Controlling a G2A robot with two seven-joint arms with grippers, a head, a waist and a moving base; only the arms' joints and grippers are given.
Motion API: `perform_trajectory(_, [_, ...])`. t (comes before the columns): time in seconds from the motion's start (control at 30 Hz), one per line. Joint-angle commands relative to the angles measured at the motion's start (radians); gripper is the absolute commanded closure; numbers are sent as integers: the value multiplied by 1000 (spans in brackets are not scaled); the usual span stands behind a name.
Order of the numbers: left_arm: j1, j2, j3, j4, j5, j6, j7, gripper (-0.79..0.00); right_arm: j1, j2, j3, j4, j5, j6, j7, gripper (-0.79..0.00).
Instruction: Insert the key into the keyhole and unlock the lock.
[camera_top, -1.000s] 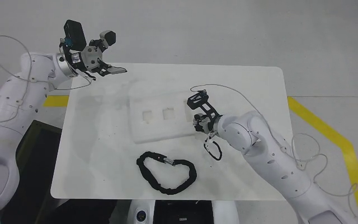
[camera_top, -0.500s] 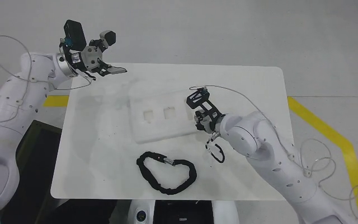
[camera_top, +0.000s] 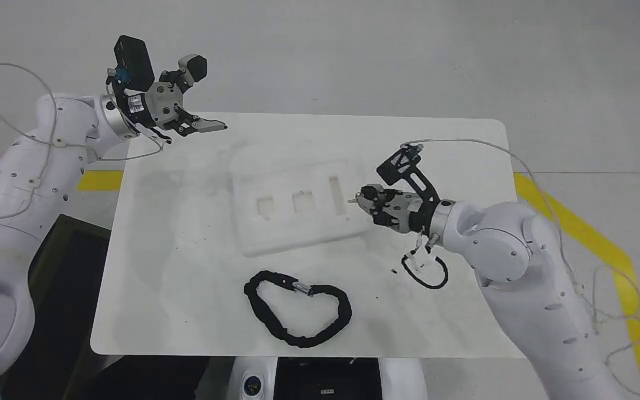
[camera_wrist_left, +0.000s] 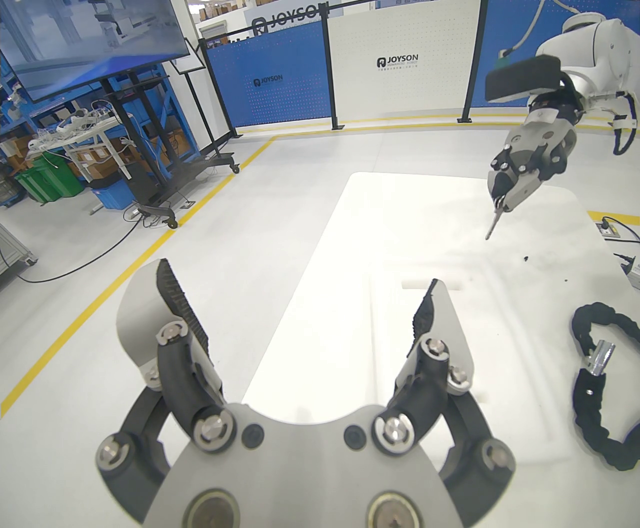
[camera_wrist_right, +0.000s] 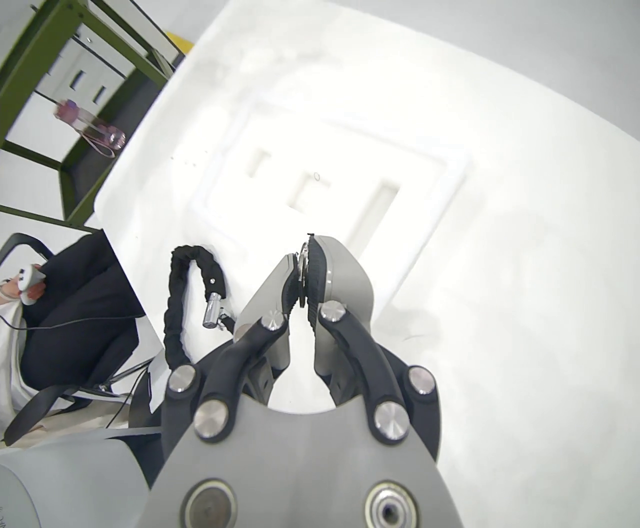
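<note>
Lifts the key (camera_wrist_left: 493, 226), pinched in the narrowed right end effector (camera_top: 368, 196), clear of the foam tray (camera_top: 280, 235), ready for the chain lock (camera_top: 297, 290) lying on the desk (camera_top: 180, 280); holds the left end effector (camera_wrist_left: 297, 275) wide open.

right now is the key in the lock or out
Out: the right gripper holds the key well apart from the chain lock.

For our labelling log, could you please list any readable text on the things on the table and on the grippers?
Chain lock: none.
Key: too small to tell.
Foam tray: none.
Left gripper, right gripper: none.
Partition panels behind: a printed logo.
</note>
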Motion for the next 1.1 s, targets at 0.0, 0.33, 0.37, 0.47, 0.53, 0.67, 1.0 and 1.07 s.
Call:
perform_trajectory(0.0, [0, 0, 0, 0, 0, 0, 0, -785, -29, 6, 46, -15, 19, -17, -19, 0])
perform_trajectory(0.33, [0, 0, 0, 0, 0, 0, 0, -785, -122, 21, 199, -23, 117, -101, -173, 0])
perform_trajectory(0.37, [0, 0, 0, 0, 0, 0, 0, -785, -128, 22, 209, -20, 124, -106, -189, 0])
perform_trajectory(0.47, [0, 0, 0, 0, 0, 0, 0, -785, -137, 24, 239, -13, 136, -119, -227, 0])
perform_trajectory(0.53, [0, 0, 0, 0, 0, 0, 0, -785, -142, 25, 255, -11, 144, -129, -247, 0])
perform_trajectory(0.67, [0, 0, 0, 0, 0, 0, 0, -785, -143, 28, 271, -8, 153, -173, -270, 0])
perform_trajectory(1.0, [0, 0, 0, 0, 0, 0, 0, -785, -143, 28, 271, -8, 153, -173, -270, 0])
perform_trajectory(1.07, [0, 0, 0, 0, 0, 0, 0, -785, -143, 28, 271, -8, 153, -173, -270, 0])
